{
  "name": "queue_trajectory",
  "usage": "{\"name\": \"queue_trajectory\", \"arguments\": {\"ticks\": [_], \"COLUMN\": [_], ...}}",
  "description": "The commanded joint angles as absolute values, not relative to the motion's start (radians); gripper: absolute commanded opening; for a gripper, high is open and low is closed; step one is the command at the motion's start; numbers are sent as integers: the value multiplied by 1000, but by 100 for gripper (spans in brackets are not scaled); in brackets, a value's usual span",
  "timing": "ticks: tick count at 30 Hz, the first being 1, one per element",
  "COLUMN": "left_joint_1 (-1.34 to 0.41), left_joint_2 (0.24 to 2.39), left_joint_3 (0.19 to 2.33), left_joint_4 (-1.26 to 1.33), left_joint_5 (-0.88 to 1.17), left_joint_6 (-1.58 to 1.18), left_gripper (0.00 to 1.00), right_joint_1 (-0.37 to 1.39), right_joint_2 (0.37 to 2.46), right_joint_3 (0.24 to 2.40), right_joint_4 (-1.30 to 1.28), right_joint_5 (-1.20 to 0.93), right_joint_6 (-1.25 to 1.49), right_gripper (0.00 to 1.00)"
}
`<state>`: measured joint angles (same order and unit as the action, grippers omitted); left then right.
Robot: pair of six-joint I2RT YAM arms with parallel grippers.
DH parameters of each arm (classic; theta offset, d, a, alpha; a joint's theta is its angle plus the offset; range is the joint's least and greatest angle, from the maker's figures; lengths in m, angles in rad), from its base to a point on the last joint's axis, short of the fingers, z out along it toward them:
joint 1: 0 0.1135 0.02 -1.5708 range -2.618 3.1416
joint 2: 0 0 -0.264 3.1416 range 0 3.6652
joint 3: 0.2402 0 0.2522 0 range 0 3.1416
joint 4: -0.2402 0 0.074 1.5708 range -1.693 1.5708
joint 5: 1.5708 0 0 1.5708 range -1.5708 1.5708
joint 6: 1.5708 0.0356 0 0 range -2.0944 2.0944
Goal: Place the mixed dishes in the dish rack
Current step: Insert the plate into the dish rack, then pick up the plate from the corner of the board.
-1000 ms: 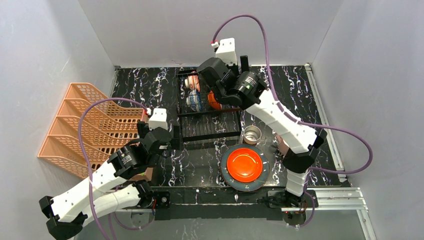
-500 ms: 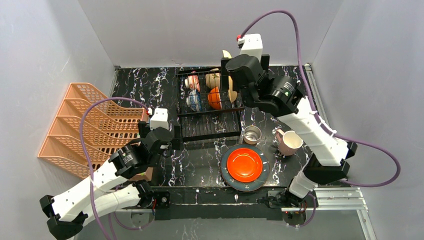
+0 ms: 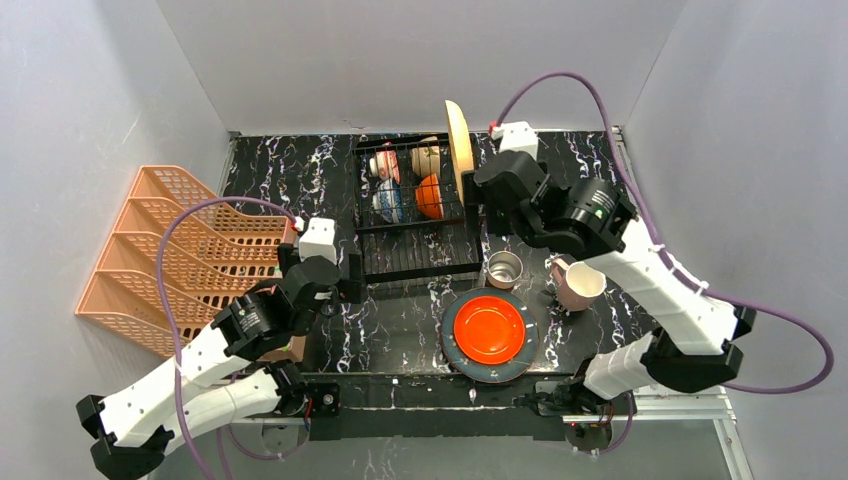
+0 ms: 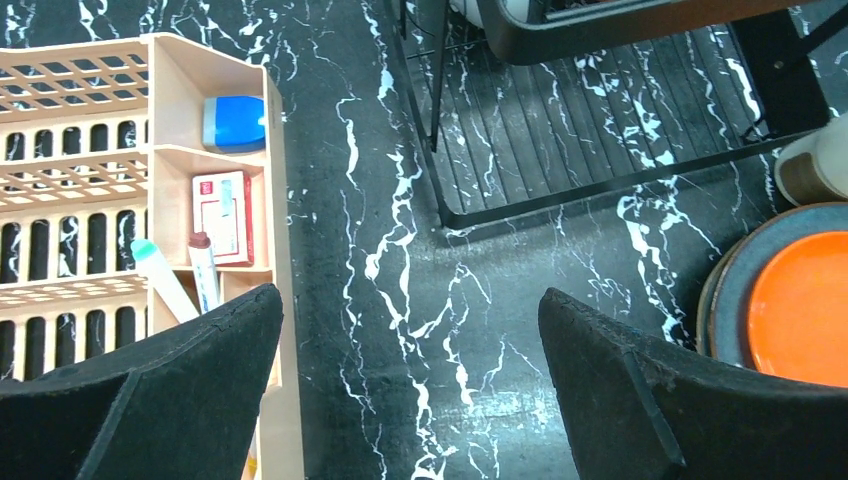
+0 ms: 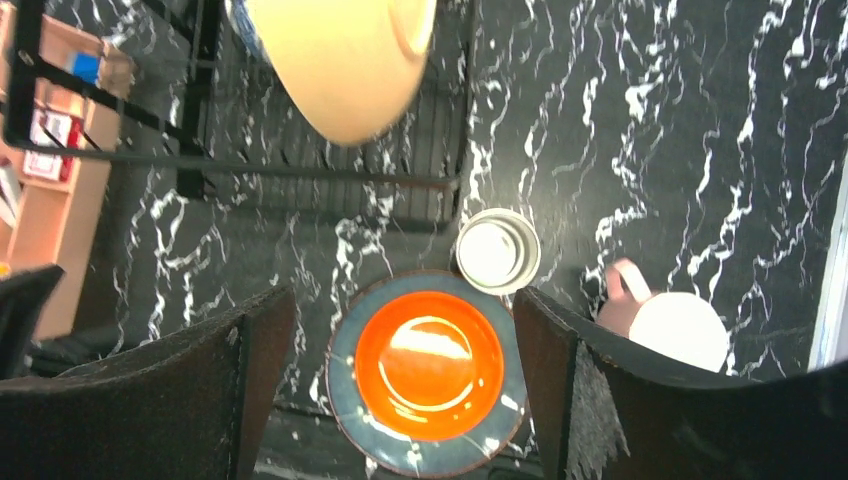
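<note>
Black marbled table [image 3: 400,312], grey walls [image 3: 350,60]. We count three plates [image 3: 490,329], four bowls [image 3: 430,197], one mug [image 3: 580,283], one cup [image 3: 503,268]. Left gripper [image 4: 408,330], right gripper [image 5: 402,320]: both spread.

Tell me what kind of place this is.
Probably a robot test cell staged as a kitchen: plain grey panels wall in a marbled table, with a black dish rack and stacked plates.

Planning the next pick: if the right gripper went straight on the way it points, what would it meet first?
Probably the red-orange plate, lying on the grey-green plate, though depth is unclear.
</note>
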<state>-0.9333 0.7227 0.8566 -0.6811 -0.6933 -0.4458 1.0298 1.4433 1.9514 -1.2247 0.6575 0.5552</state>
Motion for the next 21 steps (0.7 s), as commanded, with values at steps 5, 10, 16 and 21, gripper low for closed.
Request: {"name": "queue_trajectory", "arguments": {"ticks": [5,10,16,21], "left_joint_1": [-936,-936,-936,-944], "left_joint_2": [705,731,722,773], "left_joint_3": [888,867,734,624], "left_joint_4": [-676,-652,-469,-275], "left_joint_5": [-522,-302,-56,90], "left_joint_6": [-509,-613,-757,-857], "left_gripper": [98,98,98,96], "right_joint_1": [1034,1034,1034,1033], "right_joint_2": [1277,1226,1129,1063], "right_joint_3": [1685,1473,1214,1029], "right_joint_4": [-1264,-1250,-1167,-1076], "right_joint_5": [579,533,455,414], "right_joint_6": [734,856,966,1046], "right_gripper": [84,80,75,69]}}
